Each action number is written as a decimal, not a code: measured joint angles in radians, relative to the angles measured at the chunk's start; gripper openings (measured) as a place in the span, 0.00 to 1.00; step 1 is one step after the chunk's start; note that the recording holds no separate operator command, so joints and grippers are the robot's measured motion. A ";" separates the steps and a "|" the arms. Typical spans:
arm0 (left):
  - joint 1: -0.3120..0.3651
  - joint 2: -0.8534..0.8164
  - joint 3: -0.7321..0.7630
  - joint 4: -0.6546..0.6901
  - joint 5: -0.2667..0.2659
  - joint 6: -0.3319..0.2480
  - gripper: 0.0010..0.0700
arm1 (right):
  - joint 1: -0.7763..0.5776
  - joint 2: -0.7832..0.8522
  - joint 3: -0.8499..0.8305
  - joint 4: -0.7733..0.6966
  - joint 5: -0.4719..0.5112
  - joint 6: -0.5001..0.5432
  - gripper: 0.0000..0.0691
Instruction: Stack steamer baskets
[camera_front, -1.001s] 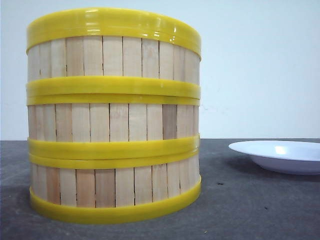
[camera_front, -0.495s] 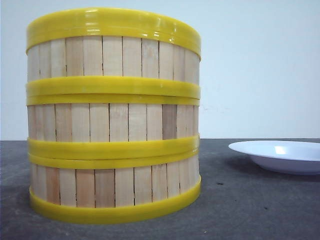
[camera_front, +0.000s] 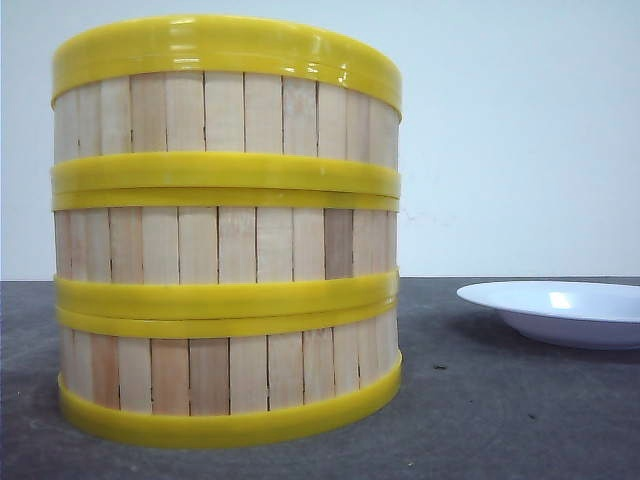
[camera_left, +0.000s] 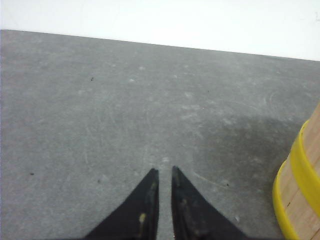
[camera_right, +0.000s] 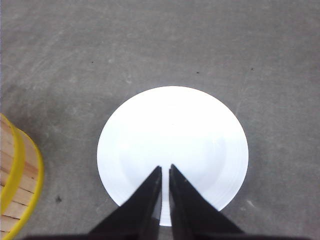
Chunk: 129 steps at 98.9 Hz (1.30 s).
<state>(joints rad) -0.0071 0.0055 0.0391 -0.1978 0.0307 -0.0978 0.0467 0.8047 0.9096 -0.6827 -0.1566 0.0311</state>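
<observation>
Both claws pinched nearly closed, holding nothing: left gripper (camera_left: 162, 172) over bare table (camera_left: 125, 110), right gripper (camera_right: 165, 170) above the white plate (camera_right: 172, 150) | three steamer baskets (camera_front: 228, 230) already stacked, left of the plate | risk: tall stack, so an arm bumping it could topple it

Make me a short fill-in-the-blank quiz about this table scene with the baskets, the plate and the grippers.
1. The steamer baskets form one stack that is ____ baskets high.
2. In the front view, the white plate sits to the ____ of the stack.
3. The right gripper hangs over the ____.
4. The left gripper holds ____.

Missing words: three; right; plate; nothing
</observation>
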 joint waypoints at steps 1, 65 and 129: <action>0.000 0.000 0.000 0.000 0.000 0.000 0.01 | 0.000 0.000 0.000 0.000 0.000 0.000 0.03; 0.000 0.000 0.000 0.000 0.000 -0.003 0.01 | 0.000 0.000 0.000 0.000 0.000 0.000 0.03; 0.000 0.000 0.000 0.000 0.000 -0.003 0.01 | -0.034 -0.603 -0.592 0.357 0.072 0.000 0.03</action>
<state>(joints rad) -0.0071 0.0055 0.0391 -0.1978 0.0307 -0.1013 0.0128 0.2020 0.3180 -0.3252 -0.0841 0.0311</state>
